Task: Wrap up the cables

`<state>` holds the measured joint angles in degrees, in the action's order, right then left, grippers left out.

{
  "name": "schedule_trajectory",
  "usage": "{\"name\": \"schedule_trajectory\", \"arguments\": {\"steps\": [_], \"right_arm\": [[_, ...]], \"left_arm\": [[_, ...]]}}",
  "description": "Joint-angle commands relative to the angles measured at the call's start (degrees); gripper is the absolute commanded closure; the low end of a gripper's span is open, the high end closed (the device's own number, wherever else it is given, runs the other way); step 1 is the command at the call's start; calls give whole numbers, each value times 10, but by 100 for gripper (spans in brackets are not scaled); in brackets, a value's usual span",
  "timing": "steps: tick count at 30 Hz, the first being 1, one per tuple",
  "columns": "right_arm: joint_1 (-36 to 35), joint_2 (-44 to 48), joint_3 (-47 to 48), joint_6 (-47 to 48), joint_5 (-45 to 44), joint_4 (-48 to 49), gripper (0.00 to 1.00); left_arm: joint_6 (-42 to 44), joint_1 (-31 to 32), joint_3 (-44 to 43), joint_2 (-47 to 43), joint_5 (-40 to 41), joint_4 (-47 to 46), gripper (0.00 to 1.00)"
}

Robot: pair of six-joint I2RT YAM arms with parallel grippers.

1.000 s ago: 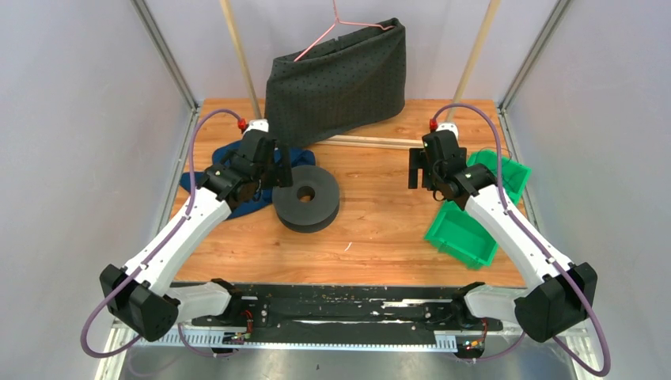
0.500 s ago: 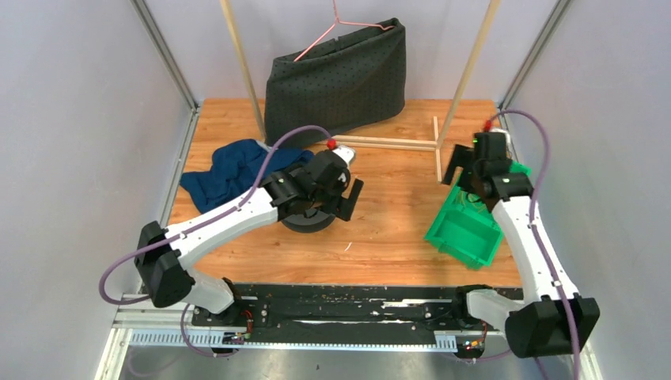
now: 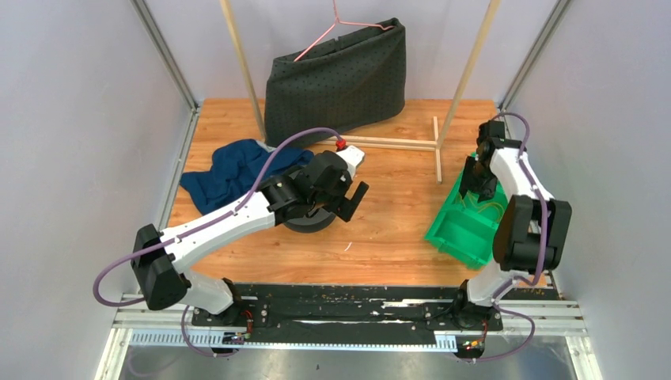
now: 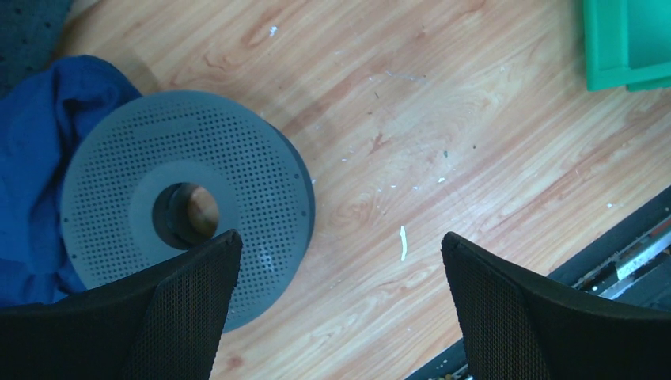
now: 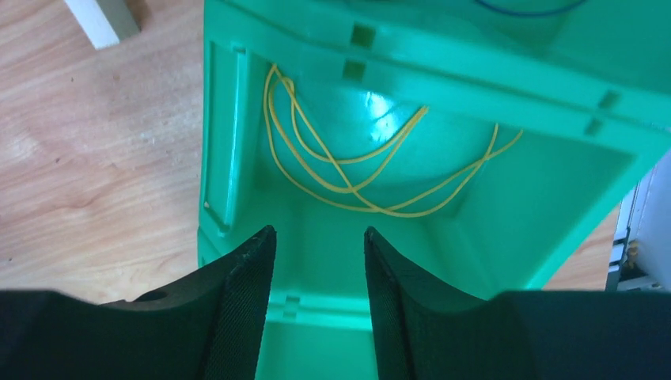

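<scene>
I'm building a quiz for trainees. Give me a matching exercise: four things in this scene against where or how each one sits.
1 thin yellow wire
2 grey perforated spool
3 crumpled blue cloth
4 dark dotted fabric

A on pink wire hanger
B in green plastic bin
C flat on wooden table, hole upward
D heaped near table's left edge

Pairs: 1-B, 2-C, 3-D, 4-A

The right gripper [image 5: 318, 237] has its black jaws slightly apart with nothing between them, over a green bin [image 5: 229, 142]. Just beyond the fingertips, thin yellow wire [image 5: 392, 214] lies in loose loops on the bin's floor. Left of the jaws is wooden tabletop [image 5: 95, 158], with a pale block [image 5: 103, 20] farther ahead.
</scene>
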<state>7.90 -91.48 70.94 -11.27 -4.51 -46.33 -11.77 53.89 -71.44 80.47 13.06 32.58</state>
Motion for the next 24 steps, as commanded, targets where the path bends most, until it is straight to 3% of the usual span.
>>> {"name": "schedule_trajectory", "arguments": {"steps": [1,8,12,14,15,24], "right_arm": [[9,-48,46,28,-24,-12,53],[9,-123,43,30,-33,37,59],[9,-121,32,28,-38,55,77],[8,-97,31,27,-28,54,96],[7,-79,38,21,-29,41,99],[-8,178,178,17,65,-63,99]], "left_arm": [[29,3,3,-15,26,-14,0],[24,3,3,-16,39,-12,0],[27,3,0,-19,53,-8,0],[29,3,-3,-19,58,-5,0],[30,3,-5,-18,61,-2,0],[27,3,-106,25,102,85,0]]}}
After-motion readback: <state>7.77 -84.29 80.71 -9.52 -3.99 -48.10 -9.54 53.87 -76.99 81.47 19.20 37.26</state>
